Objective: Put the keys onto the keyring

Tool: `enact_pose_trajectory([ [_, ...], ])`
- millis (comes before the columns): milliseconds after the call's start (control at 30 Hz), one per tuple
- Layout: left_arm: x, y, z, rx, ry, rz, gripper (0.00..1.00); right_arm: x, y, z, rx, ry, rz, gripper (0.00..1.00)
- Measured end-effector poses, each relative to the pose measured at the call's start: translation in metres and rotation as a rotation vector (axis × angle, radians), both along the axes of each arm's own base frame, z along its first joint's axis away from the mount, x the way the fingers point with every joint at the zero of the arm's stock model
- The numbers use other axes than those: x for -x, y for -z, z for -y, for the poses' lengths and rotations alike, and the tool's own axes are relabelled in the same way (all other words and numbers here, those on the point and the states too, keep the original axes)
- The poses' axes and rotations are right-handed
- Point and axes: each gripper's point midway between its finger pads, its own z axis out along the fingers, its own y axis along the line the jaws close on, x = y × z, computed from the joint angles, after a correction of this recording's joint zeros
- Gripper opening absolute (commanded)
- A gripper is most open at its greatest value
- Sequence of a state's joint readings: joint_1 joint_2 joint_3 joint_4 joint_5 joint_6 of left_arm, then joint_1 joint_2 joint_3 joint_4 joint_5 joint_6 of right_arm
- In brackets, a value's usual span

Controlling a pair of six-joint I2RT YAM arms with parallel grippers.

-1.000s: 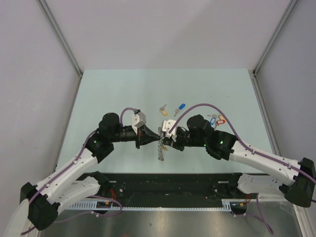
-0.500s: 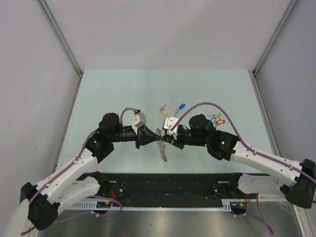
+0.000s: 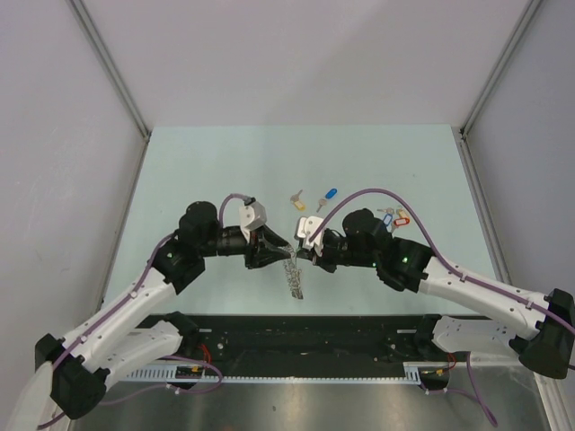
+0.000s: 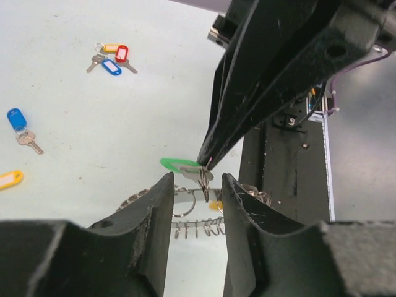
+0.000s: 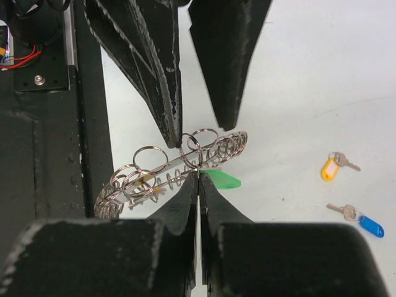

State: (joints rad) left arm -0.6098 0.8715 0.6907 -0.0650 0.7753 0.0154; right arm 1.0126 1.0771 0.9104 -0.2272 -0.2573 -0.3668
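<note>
Above mid-table: left gripper (image 4: 195, 185) just opened, jaws apart; right gripper (image 5: 198, 176) now clamped on keyring (image 5: 162, 168), apparently with green-tag key (image 5: 223, 180) threaded. Handover, regrasp next.

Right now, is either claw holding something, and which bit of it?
The right claw pinches the green-tagged key by its little ring, beside the tag. The left claw is open, holding nothing.
</note>
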Motion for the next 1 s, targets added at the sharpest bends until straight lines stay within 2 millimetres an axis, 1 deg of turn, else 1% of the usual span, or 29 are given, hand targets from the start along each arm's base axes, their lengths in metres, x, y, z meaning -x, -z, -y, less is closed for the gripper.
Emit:
enact_pose_trajectory([
  [100,-0.003,-0.007,-0.001,-0.031,0.007,0.022,0.46,0.000,0.000,0.000,0.006,-0.009,0.017,0.00],
  [200,-0.007,-0.008,0.000,-0.067,0.018,0.029,0.45,0.000,0.001,0.001,0.014,-0.015,0.027,0.00],
  [367,-0.007,0.008,0.002,-0.139,0.055,-0.030,0.40,0.001,0.005,0.003,0.036,-0.024,0.033,0.00],
  [467,-0.007,0.016,0.003,-0.169,0.072,-0.070,0.33,0.002,0.007,0.003,0.044,-0.026,0.033,0.00],
  [500,-0.007,0.018,0.004,-0.176,0.078,-0.085,0.33,0.002,0.007,0.004,0.047,-0.026,0.032,0.00],
  [633,-0.005,0.021,0.006,-0.191,0.090,-0.112,0.29,0.002,0.009,0.004,0.053,-0.021,0.032,0.00],
  [667,-0.004,0.021,0.006,-0.192,0.092,-0.115,0.26,0.001,0.009,0.004,0.055,-0.021,0.032,0.00],
  [733,-0.003,0.021,0.008,-0.193,0.099,-0.120,0.25,0.002,0.011,0.003,0.061,-0.022,0.030,0.00],
  [800,0.000,0.020,0.010,-0.195,0.109,-0.126,0.20,0.003,0.013,0.003,0.068,-0.025,0.030,0.00],
  [1000,0.005,0.024,0.015,-0.202,0.125,-0.149,0.17,0.003,0.015,0.002,0.078,-0.020,0.033,0.00],
])
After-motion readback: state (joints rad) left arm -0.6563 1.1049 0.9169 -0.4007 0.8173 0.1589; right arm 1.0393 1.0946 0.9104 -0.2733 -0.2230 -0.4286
